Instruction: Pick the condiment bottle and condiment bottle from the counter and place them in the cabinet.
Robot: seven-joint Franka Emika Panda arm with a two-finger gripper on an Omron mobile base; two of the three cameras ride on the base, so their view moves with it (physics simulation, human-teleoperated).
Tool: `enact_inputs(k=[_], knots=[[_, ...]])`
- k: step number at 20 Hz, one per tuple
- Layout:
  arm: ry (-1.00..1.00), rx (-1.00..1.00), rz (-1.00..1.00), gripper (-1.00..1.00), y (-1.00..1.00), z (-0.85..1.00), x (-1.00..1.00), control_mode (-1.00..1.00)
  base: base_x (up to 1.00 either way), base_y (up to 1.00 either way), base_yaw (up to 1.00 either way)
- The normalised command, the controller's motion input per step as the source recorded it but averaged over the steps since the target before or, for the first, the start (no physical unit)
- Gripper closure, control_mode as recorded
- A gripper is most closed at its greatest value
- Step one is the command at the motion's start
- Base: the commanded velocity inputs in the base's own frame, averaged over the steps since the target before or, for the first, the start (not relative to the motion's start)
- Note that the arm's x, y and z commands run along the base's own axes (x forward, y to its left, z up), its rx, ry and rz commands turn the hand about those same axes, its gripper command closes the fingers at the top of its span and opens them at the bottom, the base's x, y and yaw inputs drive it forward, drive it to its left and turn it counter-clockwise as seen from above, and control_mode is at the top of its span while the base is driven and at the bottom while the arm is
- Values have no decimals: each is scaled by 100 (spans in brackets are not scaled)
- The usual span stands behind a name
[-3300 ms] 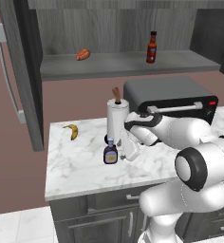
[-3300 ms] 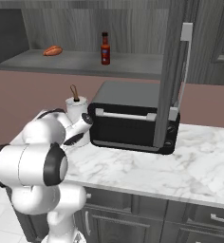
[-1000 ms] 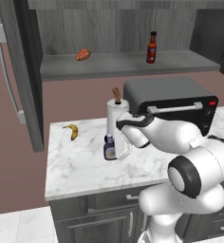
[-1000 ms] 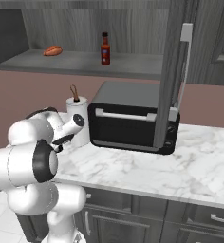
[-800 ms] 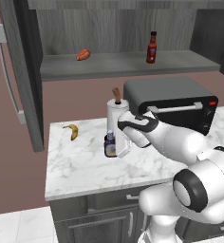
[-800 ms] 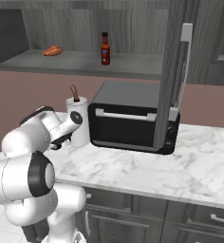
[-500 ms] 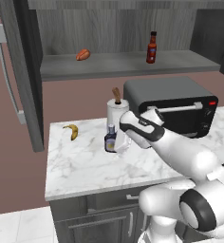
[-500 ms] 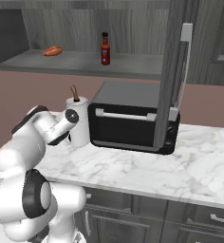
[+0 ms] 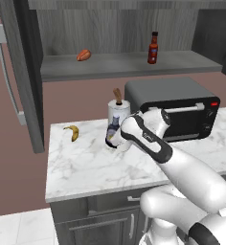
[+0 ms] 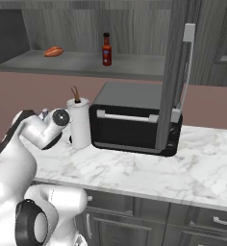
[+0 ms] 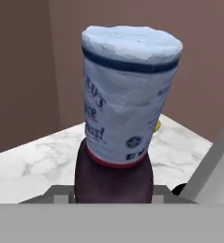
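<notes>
So we've got the squat purple bottle point(image 9: 113, 129) right at our fingers point(image 9: 111, 139), dead center of the left base view, in front of the paper-towel roll point(image 9: 118, 111). Up close in the hand view the bottle point(image 11: 121, 118) takes up the middle, pale-blue cap on top. Whether our fingers are clamped on it or just around it, we honestly can't tell. The red bottle point(image 9: 153, 48) is standing on the cabinet shelf point(image 9: 119, 67), upper right, with the door point(image 9: 16, 72) swung open at the left edge. A banana point(image 9: 72, 131) is lying on the marble table point(image 9: 86, 167), left of center, and the toaster oven point(image 9: 177, 107) sits to the right.
</notes>
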Motion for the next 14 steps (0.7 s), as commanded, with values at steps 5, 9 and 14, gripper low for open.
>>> enact_inputs(k=[5,9,14], knots=[[0,9,-23,100,0,44,-10,-100,0,0,0],[0,6,-20,100,0,35,-16,-100,0,0,0],[3,8,-20,100,0,50,-5,-100,0,0,0]])
